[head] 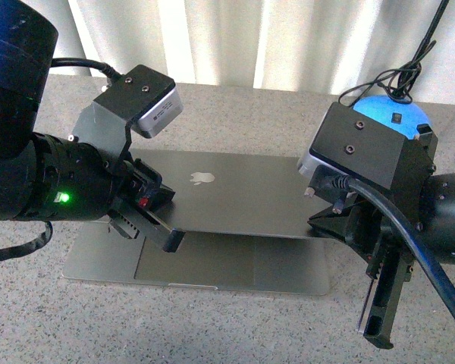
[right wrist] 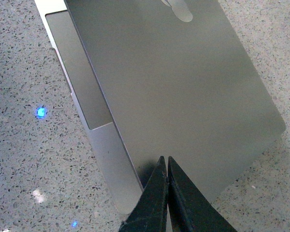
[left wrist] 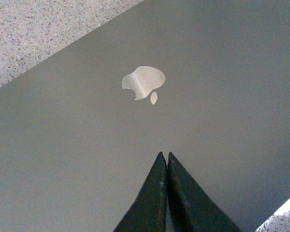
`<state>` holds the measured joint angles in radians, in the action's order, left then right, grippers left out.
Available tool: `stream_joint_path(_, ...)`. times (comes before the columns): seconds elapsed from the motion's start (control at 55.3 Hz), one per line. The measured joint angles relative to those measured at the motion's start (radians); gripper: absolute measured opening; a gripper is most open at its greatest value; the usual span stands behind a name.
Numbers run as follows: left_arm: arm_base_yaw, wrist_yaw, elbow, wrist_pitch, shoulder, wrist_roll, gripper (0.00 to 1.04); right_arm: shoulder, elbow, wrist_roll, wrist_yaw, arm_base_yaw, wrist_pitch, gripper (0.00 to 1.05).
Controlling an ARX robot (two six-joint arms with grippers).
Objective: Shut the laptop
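The grey-silver laptop (head: 235, 193) lies on the speckled table, its lid lowered almost flat with the apple logo (head: 202, 179) facing up. A strip of palm rest and trackpad (head: 212, 265) still shows in front of the lid's edge. My left gripper (head: 171, 227) is shut and rests on the lid's left part; in the left wrist view (left wrist: 164, 154) its tips sit on the lid just below the logo (left wrist: 143, 82). My right gripper (head: 318, 227) is shut at the lid's right front corner; in the right wrist view (right wrist: 164, 158) its tips touch the lid (right wrist: 183, 96) by its edge.
A glowing blue round device (head: 390, 114) with black cables sits behind the right arm. White curtains hang at the back. The speckled stone tabletop (head: 212, 326) surrounds the laptop. Blue light spots (right wrist: 40, 112) fall on the table.
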<state>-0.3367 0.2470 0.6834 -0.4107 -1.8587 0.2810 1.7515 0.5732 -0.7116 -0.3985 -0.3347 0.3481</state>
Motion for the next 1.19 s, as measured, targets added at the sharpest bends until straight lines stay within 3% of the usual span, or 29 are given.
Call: stream_joint_path(1.193, 0.016, 0.043, -0.014, -0.106, -0.127, -0.059, 0.04, 0.127, 0.002, 0.010, 0.004, -0.009, 0.059, 0.01)
